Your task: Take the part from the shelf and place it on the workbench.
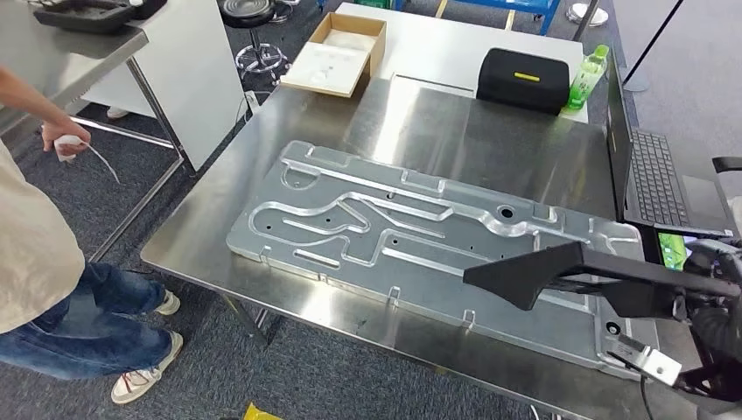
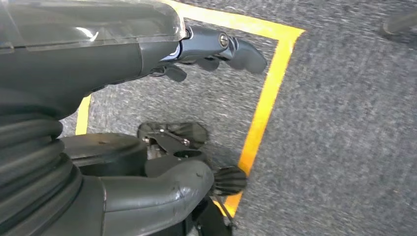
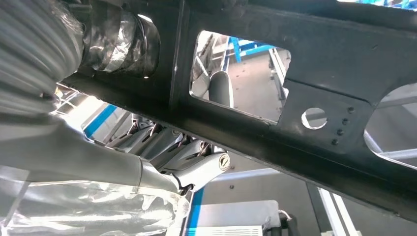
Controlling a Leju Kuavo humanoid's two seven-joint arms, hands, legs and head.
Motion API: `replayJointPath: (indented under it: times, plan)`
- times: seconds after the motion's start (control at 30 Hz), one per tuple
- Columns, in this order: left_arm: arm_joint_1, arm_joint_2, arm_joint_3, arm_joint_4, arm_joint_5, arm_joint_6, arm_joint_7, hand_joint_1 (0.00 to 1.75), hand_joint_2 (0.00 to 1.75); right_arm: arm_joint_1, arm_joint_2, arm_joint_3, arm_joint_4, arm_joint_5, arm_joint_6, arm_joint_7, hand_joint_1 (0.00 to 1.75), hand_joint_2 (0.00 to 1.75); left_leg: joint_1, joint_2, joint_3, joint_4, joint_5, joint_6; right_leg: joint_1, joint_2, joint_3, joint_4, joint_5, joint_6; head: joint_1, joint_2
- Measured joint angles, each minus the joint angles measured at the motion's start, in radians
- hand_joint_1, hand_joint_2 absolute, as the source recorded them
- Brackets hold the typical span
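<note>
A long black metal part (image 1: 560, 271) with cut-outs hangs over the right end of the steel workbench (image 1: 490, 131), its pointed tip toward the middle. My right hand (image 1: 713, 328) grips it at the right edge of the head view. In the right wrist view the part (image 3: 319, 64) crosses the picture and my right hand's fingers (image 3: 167, 147) curl around its lower edge. My left hand (image 2: 147, 59) hangs over grey carpet, fingers apart, holding nothing.
A large ribbed aluminium plate (image 1: 411, 236) covers much of the bench. A black case (image 1: 523, 79), a green bottle (image 1: 586, 79) and an open laptop (image 1: 656, 179) stand at the back right. A cardboard box (image 1: 337, 52) lies behind. A person (image 1: 35, 245) stands at the left.
</note>
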Motion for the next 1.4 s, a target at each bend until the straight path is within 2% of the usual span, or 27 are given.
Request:
replayJointPath:
  times: [0.03, 0.13, 0.17, 0.2, 0.27, 0.3, 0.37, 0.4, 0.5, 0.53, 0.6, 0.63, 0.67, 0.7, 0.73, 0.77, 0.83, 0.9, 1.0, 1.07, 1.13, 1.17, 1.2, 1.23, 1.3, 1.33, 1.4]
  plan:
    - [-0.003, -0.001, 0.000, 0.000, 0.000, 0.002, -0.001, 0.00, 1.75, -0.004, -0.003, -0.003, 0.002, 0.003, 0.001, 0.000, 1.75, 1.75, 0.002, 0.003, -0.025, 0.045, -0.022, -0.005, -0.004, -0.001, 0.007, -0.005, -0.001, -0.003, 0.000, 0.000]
    - [-0.007, -0.002, 0.000, 0.000, 0.000, 0.008, -0.002, 0.00, 1.75, -0.009, -0.008, -0.008, 0.009, 0.009, 0.004, 0.001, 1.75, 1.75, 0.015, 0.007, -0.137, 0.212, -0.104, -0.025, -0.007, -0.003, 0.010, -0.007, -0.009, -0.005, -0.001, 0.000]
    - [-0.006, -0.001, 0.000, 0.000, 0.000, 0.009, -0.002, 0.00, 1.75, -0.010, -0.008, -0.008, 0.012, 0.009, 0.004, 0.001, 1.75, 1.75, 0.020, 0.008, -0.160, 0.229, -0.105, -0.031, -0.009, -0.003, 0.011, -0.006, -0.012, -0.002, -0.001, 0.000]
    - [-0.005, -0.001, 0.000, 0.000, 0.000, 0.009, -0.002, 0.00, 1.75, -0.011, -0.008, -0.009, 0.014, 0.009, 0.005, 0.002, 1.75, 1.75, 0.025, 0.010, -0.167, 0.213, -0.083, -0.036, -0.012, -0.003, 0.013, -0.004, -0.015, 0.002, -0.002, 0.000]
    - [-0.004, -0.001, 0.001, 0.000, -0.001, 0.010, -0.002, 0.00, 1.75, -0.016, -0.013, -0.011, 0.021, 0.019, 0.014, 0.007, 1.75, 1.75, 0.032, 0.013, -0.140, 0.096, 0.007, -0.045, -0.019, -0.003, 0.015, 0.004, -0.023, 0.013, -0.002, 0.000]
    - [-0.004, -0.002, 0.000, 0.000, -0.003, 0.009, -0.003, 0.00, 1.75, -0.022, -0.020, -0.013, 0.027, 0.029, 0.024, 0.012, 1.75, 1.75, 0.033, 0.014, -0.128, 0.040, 0.032, -0.045, -0.022, -0.002, 0.014, 0.011, -0.026, 0.020, -0.002, 0.000]
    - [-0.007, -0.003, 0.000, 0.000, -0.010, 0.008, -0.005, 0.00, 1.75, -0.043, -0.054, -0.017, 0.048, 0.048, 0.062, 0.030, 1.75, 1.75, 0.031, 0.016, -0.123, -0.008, 0.046, -0.033, -0.023, -0.002, 0.008, 0.022, -0.030, 0.037, -0.001, 0.000]
    - [-0.009, -0.003, 0.000, 0.000, -0.013, 0.007, -0.006, 0.00, 1.75, -0.058, -0.078, -0.020, 0.065, 0.053, 0.084, 0.041, 1.75, 1.75, 0.027, 0.016, -0.128, -0.005, 0.044, -0.022, -0.023, -0.002, 0.007, 0.023, -0.030, 0.046, -0.001, 0.000]
    - [-0.012, -0.003, 0.000, 0.000, -0.019, 0.006, -0.008, 0.00, 1.75, -0.104, -0.148, -0.027, 0.116, 0.055, 0.126, 0.062, 1.75, 1.75, 0.027, 0.015, -0.125, -0.012, 0.077, 0.006, -0.027, -0.005, 0.001, 0.038, -0.045, 0.065, -0.001, 0.000]
    - [-0.014, -0.003, 0.000, 0.000, -0.019, 0.005, -0.009, 0.00, 1.75, -0.116, -0.165, -0.029, 0.129, 0.055, 0.129, 0.064, 1.75, 1.75, 0.028, 0.015, -0.123, -0.017, 0.083, 0.012, -0.027, -0.006, -0.015, 0.073, -0.067, 0.068, 0.000, 0.000]
    - [-0.016, -0.003, 0.001, 0.000, -0.020, 0.005, -0.010, 0.00, 1.75, -0.132, -0.186, -0.031, 0.151, 0.055, 0.131, 0.066, 1.75, 1.75, 0.027, 0.013, -0.124, -0.018, 0.086, 0.019, -0.027, -0.008, -0.074, 0.197, -0.131, 0.072, 0.000, 0.000]
    - [-0.015, -0.004, 0.001, 0.000, -0.020, 0.004, -0.010, 0.00, 1.75, -0.135, -0.192, -0.031, 0.159, 0.055, 0.131, 0.067, 1.75, 1.75, 0.025, 0.011, -0.124, -0.018, 0.086, 0.020, -0.026, -0.008, -0.105, 0.258, -0.152, 0.074, 0.000, 0.000]
    - [-0.015, -0.004, 0.001, 0.000, -0.020, 0.004, -0.010, 0.00, 1.75, -0.136, -0.195, -0.031, 0.166, 0.055, 0.131, 0.067, 1.75, 1.75, 0.024, 0.008, -0.123, -0.018, 0.084, 0.020, -0.026, -0.008, -0.124, 0.292, -0.154, 0.075, 0.000, 0.000]
    - [-0.015, -0.004, 0.001, 0.000, -0.020, 0.004, -0.010, 0.00, 1.75, -0.136, -0.198, -0.031, 0.171, 0.055, 0.131, 0.067, 1.75, 1.75, 0.023, 0.004, -0.122, -0.017, 0.082, 0.021, -0.026, -0.008, -0.126, 0.288, -0.138, 0.074, 0.000, 0.000]
    - [-0.015, -0.004, 0.001, 0.000, -0.020, 0.004, -0.010, 0.00, 1.75, -0.137, -0.202, -0.031, 0.175, 0.055, 0.131, 0.067, 1.75, 1.75, 0.022, 0.000, -0.118, -0.016, 0.079, 0.020, -0.026, -0.008, -0.109, 0.245, -0.104, 0.072, 0.000, 0.000]
    - [-0.015, -0.004, 0.001, 0.000, -0.020, 0.004, -0.010, 0.00, 1.75, -0.139, -0.206, -0.031, 0.178, 0.055, 0.131, 0.067, 1.75, 1.75, 0.022, -0.004, -0.114, -0.016, 0.074, 0.018, -0.026, -0.006, -0.078, 0.176, -0.066, 0.069, 0.000, 0.000]
    - [-0.017, -0.005, 0.001, 0.000, -0.020, 0.004, -0.010, 0.00, 1.75, -0.143, -0.215, -0.031, 0.184, 0.055, 0.132, 0.067, 1.75, 1.75, 0.018, -0.010, -0.111, -0.012, 0.065, 0.009, -0.021, 0.002, -0.024, 0.063, -0.026, 0.062, 0.000, 0.000]
    - [-0.019, -0.006, 0.001, 0.000, -0.023, 0.003, -0.011, 0.00, 1.75, -0.148, -0.221, -0.032, 0.188, 0.062, 0.135, 0.070, 1.75, 1.75, 0.017, -0.015, -0.114, -0.012, 0.059, -0.002, -0.016, 0.006, -0.011, 0.033, -0.032, 0.054, -0.001, 0.000]
    - [-0.020, -0.006, 0.000, 0.000, -0.036, -0.001, -0.009, 0.00, 1.75, -0.182, -0.255, -0.027, 0.218, 0.087, 0.175, 0.083, 1.75, 1.75, 0.016, -0.010, -0.117, 0.001, 0.043, -0.017, -0.021, 0.002, -0.007, 0.027, -0.036, 0.037, -0.001, 0.000]
    - [-0.024, -0.007, -0.001, 0.000, -0.048, -0.007, -0.004, 0.00, 1.75, -0.248, -0.300, -0.006, 0.268, 0.101, 0.223, 0.085, 1.75, 1.75, 0.016, 0.002, -0.159, 0.092, -0.005, -0.024, -0.024, -0.001, -0.003, 0.023, -0.037, 0.025, -0.001, 0.000]
    - [-0.028, -0.006, -0.003, 0.000, -0.060, -0.013, 0.003, 0.00, 1.75, -0.333, -0.339, 0.041, 0.328, 0.119, 0.265, 0.081, 1.75, 1.75, 0.016, 0.008, -0.238, 0.231, -0.058, -0.025, -0.021, -0.002, -0.002, 0.024, -0.040, 0.018, -0.001, 0.000]
    - [-0.029, -0.006, -0.004, 0.000, -0.065, -0.015, 0.008, 0.00, 1.75, -0.382, -0.354, 0.078, 0.361, 0.134, 0.284, 0.079, 1.75, 1.75, 0.016, 0.009, -0.268, 0.276, -0.065, -0.025, -0.018, -0.002, -0.001, 0.024, -0.041, 0.016, -0.001, 0.000]
    - [-0.030, -0.006, -0.005, 0.000, -0.070, -0.016, 0.012, 0.00, 1.75, -0.433, -0.362, 0.121, 0.393, 0.153, 0.299, 0.076, 1.75, 1.75, 0.015, 0.009, -0.280, 0.283, -0.049, -0.022, -0.015, -0.002, 0.001, 0.024, -0.042, 0.015, -0.001, 0.000]
    - [-0.031, -0.006, -0.007, 0.000, -0.076, -0.019, 0.015, 0.00, 1.75, -0.488, -0.367, 0.170, 0.425, 0.173, 0.313, 0.074, 1.75, 1.75, 0.014, 0.010, -0.274, 0.252, -0.017, -0.017, -0.012, -0.001, 0.003, 0.024, -0.042, 0.014, -0.001, 0.000]
    - [-0.037, -0.006, -0.011, 0.000, -0.087, -0.024, 0.021, 0.00, 1.75, -0.605, -0.364, 0.288, 0.497, 0.212, 0.329, 0.072, 1.75, 1.75, 0.006, 0.017, -0.222, 0.112, 0.067, 0.003, -0.006, 0.000, 0.008, 0.024, -0.043, 0.013, -0.001, 0.000]
    - [-0.042, -0.006, -0.013, 0.000, -0.091, -0.026, 0.023, 0.00, 1.75, -0.663, -0.356, 0.349, 0.537, 0.227, 0.329, 0.074, 1.75, 1.75, 0.002, 0.023, -0.200, 0.051, 0.095, 0.012, -0.003, 0.000, 0.009, 0.025, -0.043, 0.014, -0.001, 0.000]
    - [-0.052, -0.005, -0.017, 0.000, -0.101, -0.029, 0.024, 0.00, 1.75, -0.763, -0.329, 0.470, 0.618, 0.244, 0.317, 0.080, 1.75, 1.75, -0.004, 0.031, -0.183, -0.003, 0.114, 0.023, -0.003, -0.001, 0.007, 0.024, -0.041, 0.021, 0.000, 0.000]
